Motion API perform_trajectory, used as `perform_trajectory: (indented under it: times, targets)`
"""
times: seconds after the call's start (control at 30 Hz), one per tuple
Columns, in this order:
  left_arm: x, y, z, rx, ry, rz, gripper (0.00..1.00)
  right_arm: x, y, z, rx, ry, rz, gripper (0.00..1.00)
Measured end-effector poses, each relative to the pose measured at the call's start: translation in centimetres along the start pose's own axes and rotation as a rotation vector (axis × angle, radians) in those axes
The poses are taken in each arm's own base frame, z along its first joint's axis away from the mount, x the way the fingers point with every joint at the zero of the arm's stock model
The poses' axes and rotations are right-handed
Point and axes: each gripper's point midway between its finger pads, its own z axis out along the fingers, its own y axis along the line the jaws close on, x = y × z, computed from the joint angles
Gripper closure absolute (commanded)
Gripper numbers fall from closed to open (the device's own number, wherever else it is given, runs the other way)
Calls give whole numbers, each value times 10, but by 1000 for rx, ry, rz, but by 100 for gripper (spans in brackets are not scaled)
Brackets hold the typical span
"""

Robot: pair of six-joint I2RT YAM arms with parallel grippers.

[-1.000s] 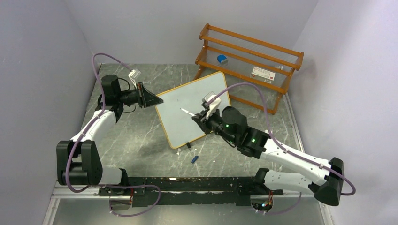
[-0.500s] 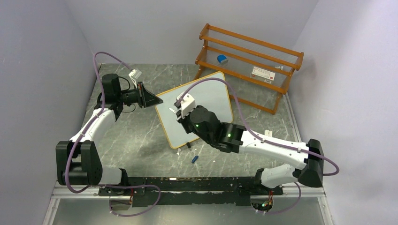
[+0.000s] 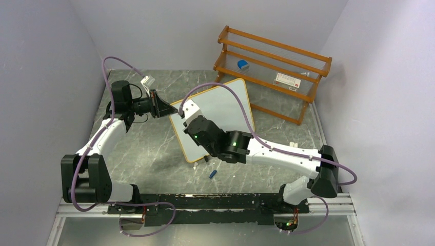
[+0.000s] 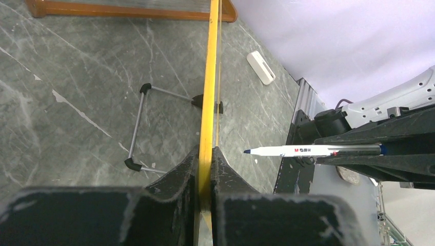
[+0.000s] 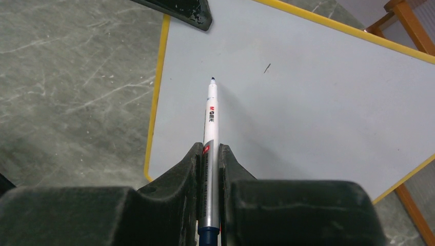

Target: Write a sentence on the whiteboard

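The whiteboard (image 3: 225,105) stands tilted on the table, its orange-yellow frame seen edge-on (image 4: 209,77) in the left wrist view. My left gripper (image 4: 205,151) is shut on the frame at the board's left corner (image 3: 172,109). My right gripper (image 5: 209,148) is shut on a white-and-silver marker (image 5: 211,118). The marker's blue tip points at the board's face (image 5: 318,102), close to the left gripper's fingers (image 5: 179,7). From the side, the marker (image 4: 297,150) hovers just off the board. No sentence shows; only a small dark mark (image 5: 267,67).
An orange wooden rack (image 3: 272,61) stands at the back right, holding a blue item (image 3: 242,64) and a labelled box (image 3: 287,80). A small blue cap (image 3: 213,173) lies in front of the board. The board's wire stand (image 4: 138,128) spreads behind it.
My right arm has swung left across the board, carrying the marker from the board's middle to its upper-left area beside the left gripper. The left arm has not moved.
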Motion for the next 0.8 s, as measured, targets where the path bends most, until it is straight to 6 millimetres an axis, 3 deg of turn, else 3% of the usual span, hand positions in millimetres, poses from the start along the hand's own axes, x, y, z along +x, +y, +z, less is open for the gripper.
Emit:
perform_trajectory:
  times: [0.17,0.8]
  targets:
    - [0,0,0,1,0,0,95,4,2,2,19,14,-14,100]
    - [0,-1,0,1,0,-4,95,-11,5,17,61,4,-8,100]
